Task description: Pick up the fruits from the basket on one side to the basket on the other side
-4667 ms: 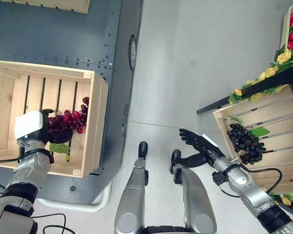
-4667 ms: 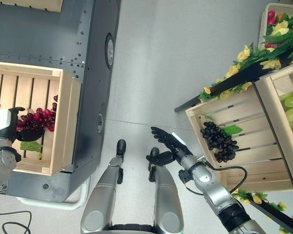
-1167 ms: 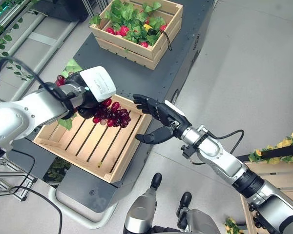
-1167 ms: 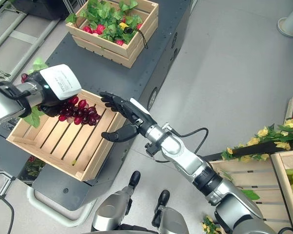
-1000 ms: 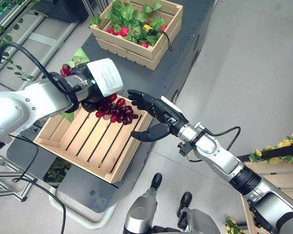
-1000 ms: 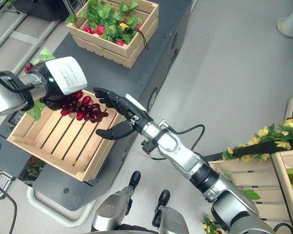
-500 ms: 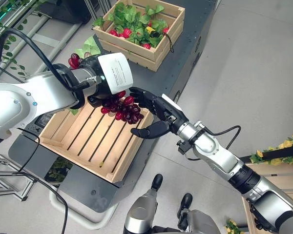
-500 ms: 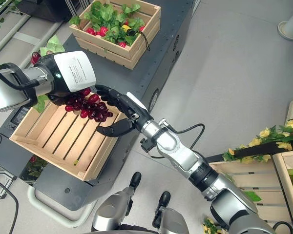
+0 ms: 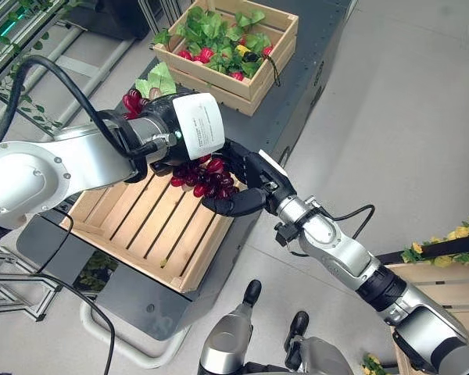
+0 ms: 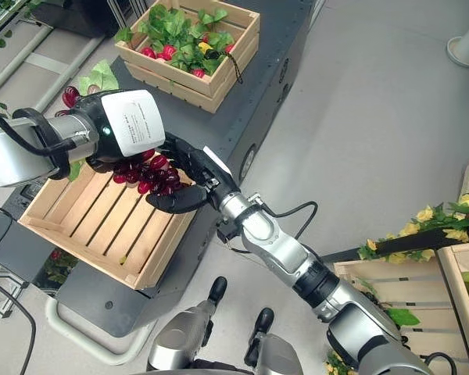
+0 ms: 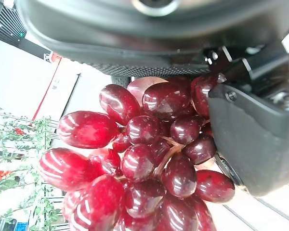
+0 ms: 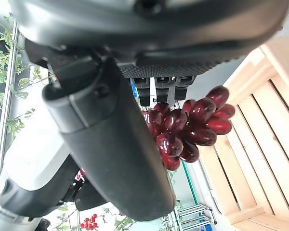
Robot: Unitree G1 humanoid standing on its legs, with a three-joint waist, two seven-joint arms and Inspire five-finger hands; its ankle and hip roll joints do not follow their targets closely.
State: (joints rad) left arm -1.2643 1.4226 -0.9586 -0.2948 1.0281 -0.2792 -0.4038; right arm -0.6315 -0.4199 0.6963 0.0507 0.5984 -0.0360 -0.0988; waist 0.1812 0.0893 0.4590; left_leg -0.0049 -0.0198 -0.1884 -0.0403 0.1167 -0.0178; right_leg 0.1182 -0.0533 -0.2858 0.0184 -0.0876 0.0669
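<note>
Left hand (image 9: pixel 168 137) holds red grapes (image 9: pixel 205 177) over wooden crate (image 9: pixel 144 226).

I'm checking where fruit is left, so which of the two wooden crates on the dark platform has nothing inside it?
The near wooden crate, below the red grapes held in the left hand, shows bare slats. The far crate is full of leaves and red fruit.

Red grapes (image 11: pixel 149 159): glossy, smooth skins. Slatted crate (image 9: pixel 148 226): pale bare wood, matt. Platform (image 9: pixel 313 47): dark matt metal. Left hand (image 9: pixel 168 133): black matt plastic.
</note>
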